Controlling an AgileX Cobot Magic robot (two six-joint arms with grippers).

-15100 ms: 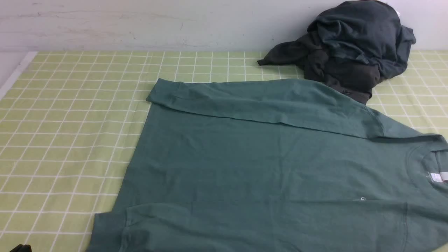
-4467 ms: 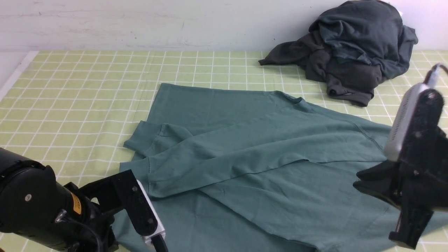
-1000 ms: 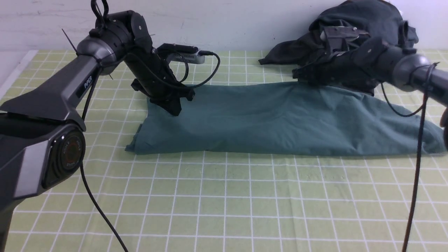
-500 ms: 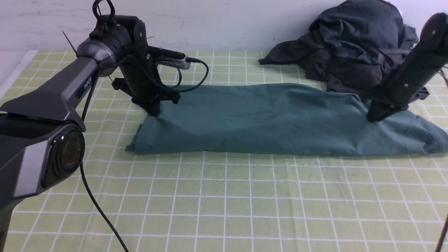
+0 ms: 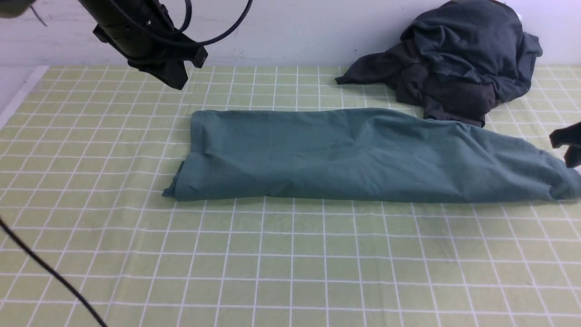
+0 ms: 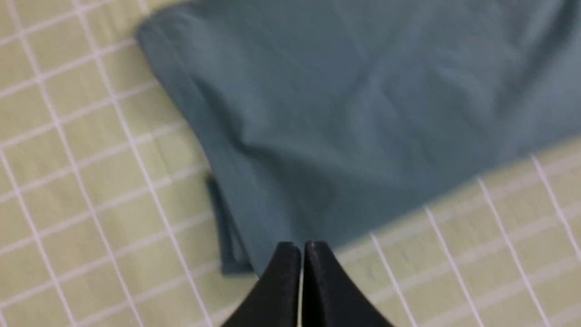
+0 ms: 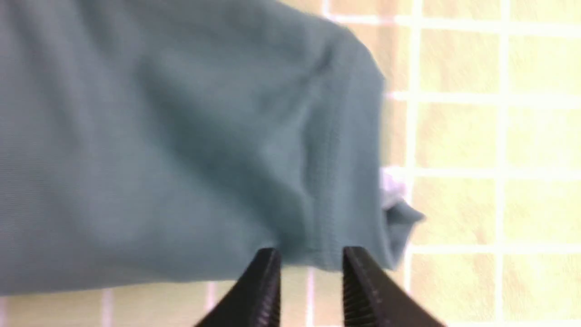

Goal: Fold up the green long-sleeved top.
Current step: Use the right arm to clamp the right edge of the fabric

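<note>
Front view, item one: green long-sleeved top (image 5: 363,154), teal-green knit, folded into one long band. It lies flat across the middle of the checked cloth (image 5: 290,263), its length running left to right. The left end is squared off, with a thin under-layer showing at its near corner. The right end reaches the picture's edge. The surface has soft creases, and no sleeve hangs loose.

Item two: left gripper (image 5: 174,79), black, off the top's far left corner and clear of the fabric. In the left wrist view the left gripper (image 6: 302,247) has its jaws pressed tip to tip with nothing between them. The top (image 6: 345,113) fills the ground beyond them, though that picture is blurred.

Item three: right gripper (image 5: 567,147), black, only partly in the front view. It sits at the top's right end, over the far edge. In the right wrist view the right gripper (image 7: 313,256) has its jaws apart with a clear gap, and they are empty. The top's (image 7: 181,145) hemmed end lies just beyond the tips. A small white patch (image 7: 392,184) shows at that end, too blurred to read.

Item four: dark grey heap of garments (image 5: 458,59), bunched, behind the top's right half. Its lowest fold meets the top's far edge.

Item five: cable (image 5: 45,272), black, crossing the cloth well in front of the top's left end.

Item six: wall (image 5: 295,27), pale, behind the top and beyond the cloth's far edge.
</note>
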